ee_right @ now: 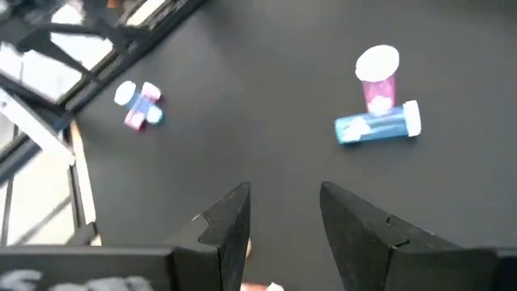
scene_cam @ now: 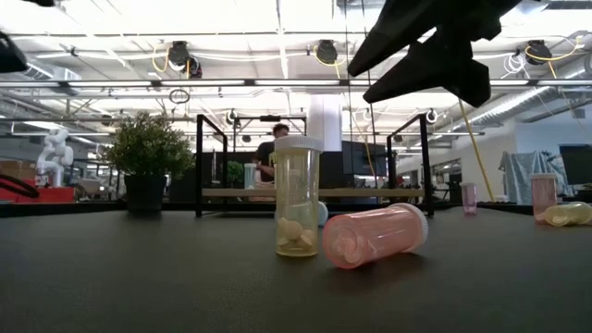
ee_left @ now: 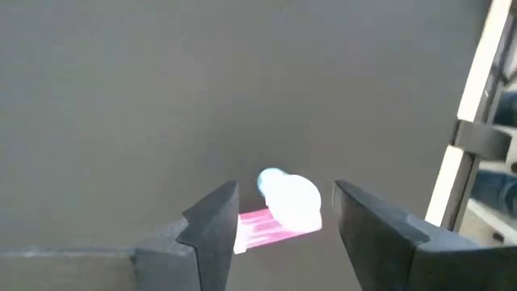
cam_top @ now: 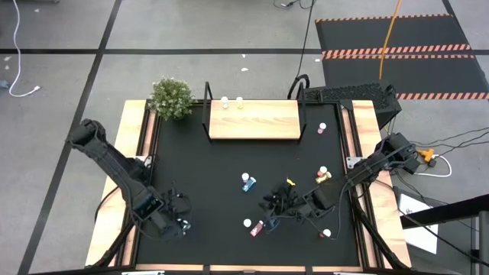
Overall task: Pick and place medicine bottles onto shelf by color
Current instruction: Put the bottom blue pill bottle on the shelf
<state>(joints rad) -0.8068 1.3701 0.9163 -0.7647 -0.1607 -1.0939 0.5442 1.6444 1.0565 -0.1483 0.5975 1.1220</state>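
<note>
My left gripper (cam_top: 180, 219) is open near the table's near left corner. A pink bottle with a white cap (ee_left: 287, 206) lies between its two fingers (ee_left: 218, 214). My right gripper (cam_top: 280, 202) is open and empty above the table's middle right; it also shows in the right wrist view (ee_right: 284, 190). Ahead of it stand a pink bottle (ee_right: 377, 71) and a lying blue bottle (ee_right: 378, 126). A clear yellowish bottle (scene_cam: 297, 196) stands beside a lying pink bottle (scene_cam: 375, 236). The wooden shelf (cam_top: 254, 120) stands at the far middle, with two bottles (cam_top: 231, 101) at its far edge. My left gripper has a standing blue bottle's white cap and the pink bottle's uncapped end (ee_left: 291, 200) between its open fingers, which come from above. Whether either finger touches either bottle, I cannot tell.
A green plant (cam_top: 171, 97) stands at the far left corner beside the shelf. More bottles are scattered at the right: a pink one (cam_top: 322, 128), a pair (cam_top: 324, 175), and one near the front (cam_top: 327, 234). Another pair (ee_right: 139, 105) lies near the table's edge.
</note>
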